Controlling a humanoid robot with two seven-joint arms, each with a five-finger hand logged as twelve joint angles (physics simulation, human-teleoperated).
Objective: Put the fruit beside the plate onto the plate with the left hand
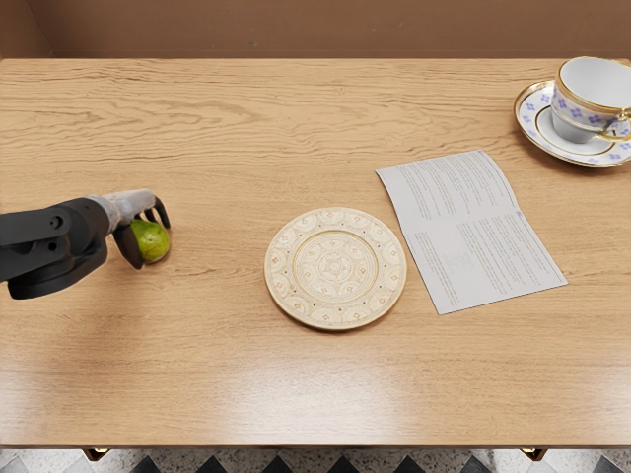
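left hand (pixel 136 219) has its fingers curled round the green fruit (pixel 153 241), well left of the plate (pixel 335 267) on the table (pixel 246 128). printed sheet (pixel 471 229) just right of the plate (text too small to read). cup (pixel 592 91) on saucer (pixel 537 123), far right corner.

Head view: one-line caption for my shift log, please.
The left hand curls around the green fruit, apart from the empty patterned plate to its right.
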